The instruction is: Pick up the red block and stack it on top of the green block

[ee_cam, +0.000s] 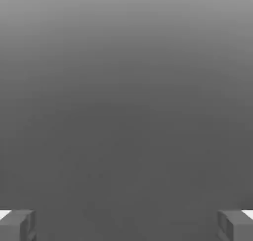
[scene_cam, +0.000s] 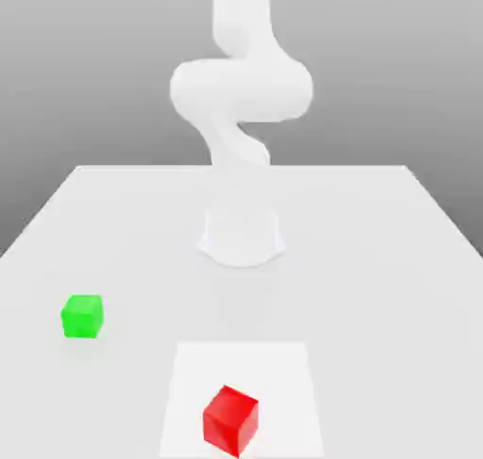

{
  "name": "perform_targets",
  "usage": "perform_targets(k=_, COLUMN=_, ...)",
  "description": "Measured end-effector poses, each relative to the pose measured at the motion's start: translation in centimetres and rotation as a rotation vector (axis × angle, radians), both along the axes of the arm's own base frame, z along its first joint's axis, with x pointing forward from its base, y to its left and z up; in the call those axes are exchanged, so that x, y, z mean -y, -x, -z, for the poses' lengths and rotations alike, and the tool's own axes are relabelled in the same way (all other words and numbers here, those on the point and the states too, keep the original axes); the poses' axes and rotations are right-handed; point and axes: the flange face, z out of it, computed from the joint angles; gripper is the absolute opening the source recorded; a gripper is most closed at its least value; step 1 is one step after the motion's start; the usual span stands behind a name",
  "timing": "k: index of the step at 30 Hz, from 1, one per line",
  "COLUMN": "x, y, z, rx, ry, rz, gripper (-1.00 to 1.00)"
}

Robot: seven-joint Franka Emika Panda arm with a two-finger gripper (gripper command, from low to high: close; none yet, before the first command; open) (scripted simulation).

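In the hand view the gripper (ee_cam: 126, 225) has its jaws spread wide and released, nothing between them; only the two grey, blocky fingertips (ee_cam: 17, 225) show, cut off at the frame's edge, against plain grey. In the exterior view the white arm (scene_cam: 241, 90) rises past the top edge, its upper part cut off. The red block (scene_cam: 230, 419), a glossy cube, sits on a paler square patch (scene_cam: 283, 372) of the matte white table (scene_cam: 377, 259), turned corner-forward. The green block (scene_cam: 82, 316) rests well apart, toward the exterior view's left.
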Motion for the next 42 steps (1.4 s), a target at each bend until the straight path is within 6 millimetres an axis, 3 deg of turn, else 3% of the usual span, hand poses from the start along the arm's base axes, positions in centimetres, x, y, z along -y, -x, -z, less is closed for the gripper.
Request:
perform_targets(k=6, x=0.3, y=-6.7, z=10.6, rx=-0.177, ry=-0.025, rz=0.120, gripper=0.00)
perform_targets(k=13, x=1.2, y=-10.7, z=24.0, rx=-0.374, ry=-0.071, rz=0.248, gripper=0.00)
perform_targets(k=18, x=1.8, y=-11.2, z=33.7, rx=-0.513, ry=-0.119, rz=0.336, gripper=0.00)
perform_targets(k=24, x=1.6, y=-9.3, z=44.7, rx=-0.678, ry=-0.191, rz=0.433, gripper=0.00)
perform_targets(k=29, x=1.5, y=-8.9, z=51.4, rx=-0.703, ry=-0.204, rz=0.449, gripper=0.00)
perform_targets(k=30, x=1.5, y=-8.9, z=52.3, rx=-0.703, ry=-0.204, rz=0.449, gripper=-1.00)
perform_targets(k=37, x=1.5, y=-8.9, z=52.3, rx=-0.702, ry=-0.204, rz=0.449, gripper=-1.00)
perform_targets(k=42, x=1.8, y=-8.7, z=46.9, rx=-0.702, ry=-0.207, rz=0.461, gripper=-1.00)
